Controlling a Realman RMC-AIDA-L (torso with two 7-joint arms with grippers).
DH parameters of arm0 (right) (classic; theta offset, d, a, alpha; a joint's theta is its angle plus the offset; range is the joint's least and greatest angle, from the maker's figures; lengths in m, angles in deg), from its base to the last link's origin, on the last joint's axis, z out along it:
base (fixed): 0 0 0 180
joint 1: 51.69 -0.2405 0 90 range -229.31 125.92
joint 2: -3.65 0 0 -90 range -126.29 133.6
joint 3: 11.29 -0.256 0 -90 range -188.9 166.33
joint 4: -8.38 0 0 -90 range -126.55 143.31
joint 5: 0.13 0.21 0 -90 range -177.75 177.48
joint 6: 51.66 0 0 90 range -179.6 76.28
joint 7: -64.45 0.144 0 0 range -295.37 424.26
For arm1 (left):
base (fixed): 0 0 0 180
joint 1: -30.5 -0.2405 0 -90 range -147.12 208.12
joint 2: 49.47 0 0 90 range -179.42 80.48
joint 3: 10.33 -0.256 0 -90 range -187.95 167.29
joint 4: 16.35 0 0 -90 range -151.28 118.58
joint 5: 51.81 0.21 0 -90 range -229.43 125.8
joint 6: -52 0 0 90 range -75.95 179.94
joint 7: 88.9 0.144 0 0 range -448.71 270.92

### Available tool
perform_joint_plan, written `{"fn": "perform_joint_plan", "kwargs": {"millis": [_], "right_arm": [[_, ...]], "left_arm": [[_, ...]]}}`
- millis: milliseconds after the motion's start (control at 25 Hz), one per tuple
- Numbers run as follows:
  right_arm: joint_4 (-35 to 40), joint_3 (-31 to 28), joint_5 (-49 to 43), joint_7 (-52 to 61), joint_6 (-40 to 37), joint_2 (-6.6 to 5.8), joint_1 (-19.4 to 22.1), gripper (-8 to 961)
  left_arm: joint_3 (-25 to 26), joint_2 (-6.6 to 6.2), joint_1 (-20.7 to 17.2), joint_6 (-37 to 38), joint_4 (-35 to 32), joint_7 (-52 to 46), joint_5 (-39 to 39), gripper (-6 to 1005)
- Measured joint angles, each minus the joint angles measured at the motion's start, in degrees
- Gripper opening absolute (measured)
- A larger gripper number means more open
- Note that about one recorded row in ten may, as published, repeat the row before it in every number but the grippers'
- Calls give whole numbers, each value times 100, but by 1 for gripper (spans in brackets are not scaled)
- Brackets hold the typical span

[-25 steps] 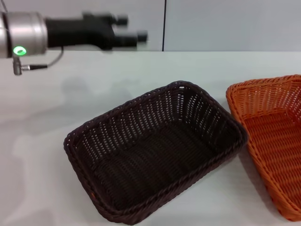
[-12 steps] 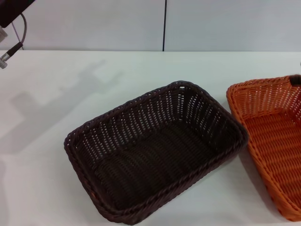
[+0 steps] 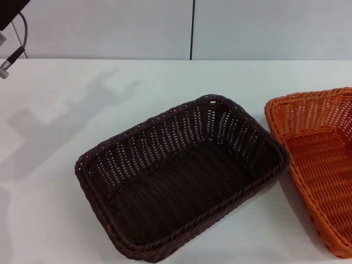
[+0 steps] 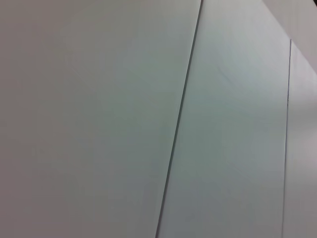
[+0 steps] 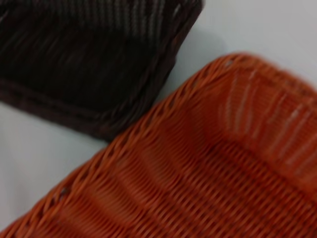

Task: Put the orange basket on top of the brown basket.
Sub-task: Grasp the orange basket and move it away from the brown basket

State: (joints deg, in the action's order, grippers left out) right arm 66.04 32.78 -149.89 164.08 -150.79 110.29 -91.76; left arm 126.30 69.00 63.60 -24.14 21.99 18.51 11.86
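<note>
Right wrist view shows no jaws at all, only weave: that camera hangs close above the orange basket (image 5: 208, 168), by the corner nearest the brown basket (image 5: 89, 64), so the right gripper is likely just over it, though whether its jaws are apart or together cannot be told. The left gripper is out of sight too; only a bit of the left arm (image 3: 12, 14) with its cable shows at the far left of the head view, raised well clear, and its wrist camera looks at a blank wall (image 4: 99, 119).

On the white worktop (image 3: 82, 99) the orange basket (image 3: 319, 165) sits at the right, partly cut off by the frame, empty and upright. The brown basket (image 3: 181, 176) lies in the middle, turned at an angle, also empty, its right corner near the orange one's left rim with no worktop showing between them.

The orange basket looks light and fairly stiff: woven strands with openwork sloped sides and a thick braided rim. It should lift without sagging, though a one-sided hold will probably let it tilt. The braided rim is the natural place to pinch, one jaw inside and one outside the wall; the middle of a long side would balance it best. The weave gives some grip, so slipping seems unlikely. Being the same size, it will likely nest in the brown one, and would need turning to match its angle.
</note>
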Motion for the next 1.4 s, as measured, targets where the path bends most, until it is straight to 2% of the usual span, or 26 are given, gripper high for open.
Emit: {"fn": "perform_joint_plan", "kwargs": {"millis": [120, 640, 720, 760, 800, 840, 920, 1000, 1120, 1400], "right_arm": [[39, 235, -240, -111, -139, 121, 17, 626], [87, 923, -312, -271, -980, 218, 60, 626], [93, 1116, -299, -320, -1037, 306, 73, 626], [93, 1116, -299, -320, -1037, 306, 73, 626], [133, 1211, -313, -380, -1125, 387, 79, 626], [133, 1211, -313, -380, -1125, 387, 79, 626], [225, 1309, -313, -474, -1372, 512, 88, 626], [250, 1321, -299, -508, -1451, 536, 90, 626], [301, 1386, -212, -595, -1724, 662, 91, 626], [179, 1590, 194, -691, -2030, 712, 121, 626]], "left_arm": [[37, 1, 54, 8, -91, 147, -98, 827], [48, -8, 86, 126, -251, 383, -385, 827], [47, -2, 85, 127, -278, 397, -426, 827], [44, 0, 86, 126, -288, 398, -436, 827], [30, 3, 86, 125, -307, 401, -464, 827], [16, 4, 87, 119, -319, 402, -483, 827], [-11, 6, 91, 95, -318, 403, -518, 827], [-12, 6, 96, 93, -317, 404, -518, 827], [-20, 5, 130, 111, -339, 404, -518, 827], [14, -3, 160, 135, -339, 404, -518, 827]]}}
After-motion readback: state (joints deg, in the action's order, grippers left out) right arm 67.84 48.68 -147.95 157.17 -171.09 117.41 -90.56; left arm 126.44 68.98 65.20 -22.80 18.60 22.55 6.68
